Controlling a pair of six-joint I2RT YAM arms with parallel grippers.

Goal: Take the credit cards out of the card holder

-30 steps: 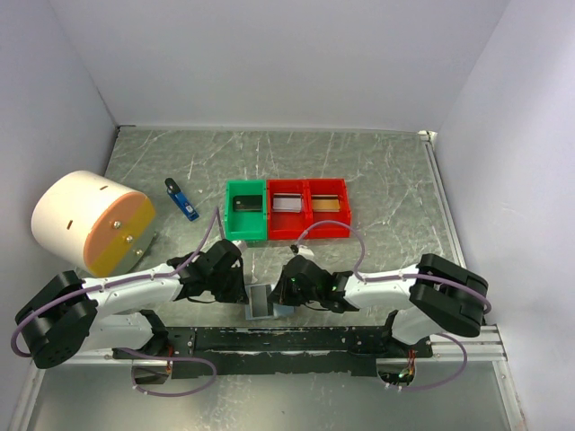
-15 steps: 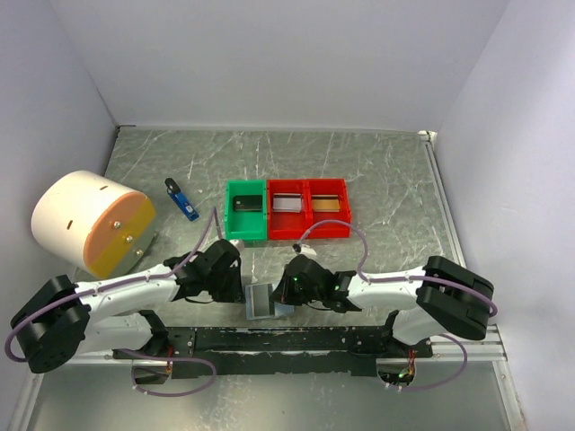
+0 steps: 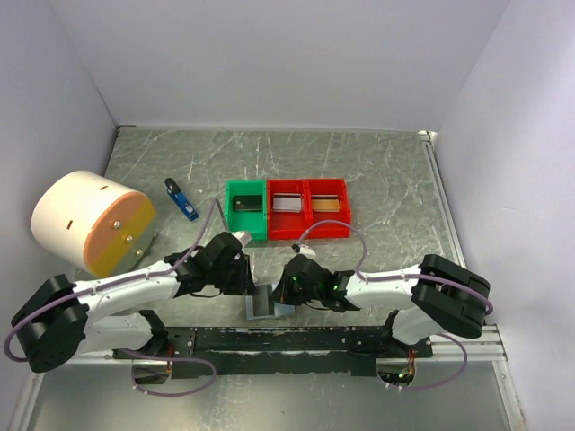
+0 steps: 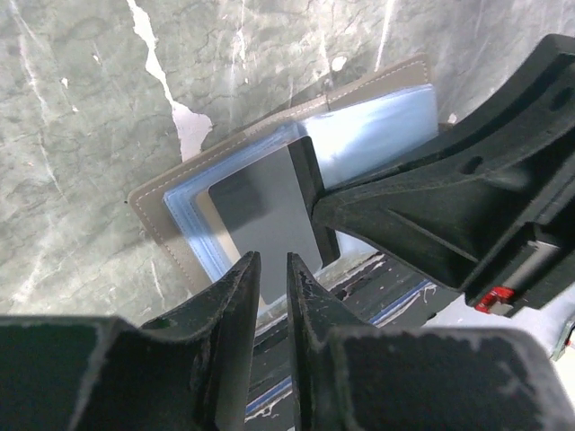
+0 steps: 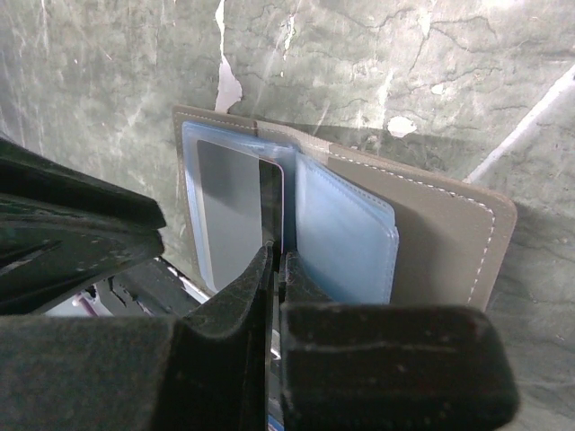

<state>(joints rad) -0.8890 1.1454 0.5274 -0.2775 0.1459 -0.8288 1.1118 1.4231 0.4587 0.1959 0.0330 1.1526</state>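
The card holder (image 3: 262, 305) lies open at the table's near edge, with a tan-grey outside (image 5: 440, 242) and pale blue inner panels (image 5: 346, 229). A grey card (image 4: 260, 211) lies in its left panel and also shows in the right wrist view (image 5: 229, 202). My right gripper (image 3: 284, 292) (image 5: 274, 256) is shut on the dark-striped edge of the grey card (image 5: 271, 206) at the holder's fold. My left gripper (image 3: 244, 280) (image 4: 272, 262) hovers just left of the holder. Its jaws are a narrow gap apart, with nothing between them.
A green tray (image 3: 230, 211) and two red trays (image 3: 308, 235), each holding a card, stand behind the grippers. A blue-and-black gadget (image 3: 182, 201) and a white-and-orange drum (image 3: 85, 220) are at the left. A black rail (image 3: 296, 339) runs along the near edge.
My left gripper has moved a little up and to the right, toward the holder's left edge. The right gripper keeps its grip at the holder's fold.
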